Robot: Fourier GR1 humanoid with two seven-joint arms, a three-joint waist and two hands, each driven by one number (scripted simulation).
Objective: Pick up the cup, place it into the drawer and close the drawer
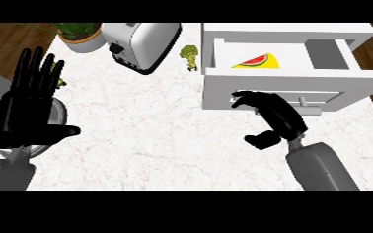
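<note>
A grey round thing, maybe a plate or bowl, peeks out behind the left hand (29, 111) at the left edge of the worktop (146, 128). That hand is resting, its fingers straight and apart. The drawer (277, 86) is open, with the yellow cup (256, 61) inside. The right hand (273, 116) is at the drawer's front, fingers curled, holding nothing I can see. A toaster (142, 44) and broccoli (191, 55) sit further back.

Bright, even light falls across the pale marble counter (146, 128), casting only faint, soft shadows beneath the toaster (142, 44) and the open white drawer (280, 86). No glare shows; edges look slightly soft throughout, without visible distortion.
</note>
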